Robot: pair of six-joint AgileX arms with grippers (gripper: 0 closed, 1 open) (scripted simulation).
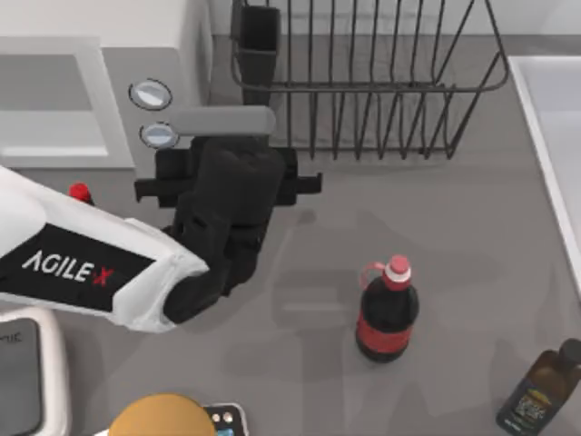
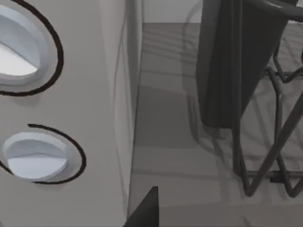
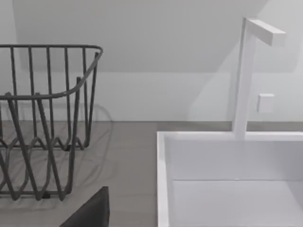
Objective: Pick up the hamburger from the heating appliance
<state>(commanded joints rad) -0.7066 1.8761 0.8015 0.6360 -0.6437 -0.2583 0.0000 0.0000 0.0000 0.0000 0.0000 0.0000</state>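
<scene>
The heating appliance [image 1: 100, 54] is a white microwave at the table's back left, with two silvery knobs [image 1: 151, 94] on its side panel. My left gripper [image 1: 225, 154] sits right in front of that panel, under its black wrist. In the left wrist view the knobs [image 2: 38, 158] loom very close, with a dark part of my left gripper [image 2: 144, 210] at the edge. The hamburger is partly in view at the front. A dark part of my right gripper [image 3: 90, 213] shows in its wrist view.
A black wire rack [image 1: 363, 82] stands at the back, right of the microwave. A cola bottle [image 1: 386, 313] stands mid-table and a dark bottle [image 1: 542, 391] at the front right. The hamburger's tan bun [image 1: 168, 416] lies at the front. A white sink [image 1: 554, 136] lines the right edge.
</scene>
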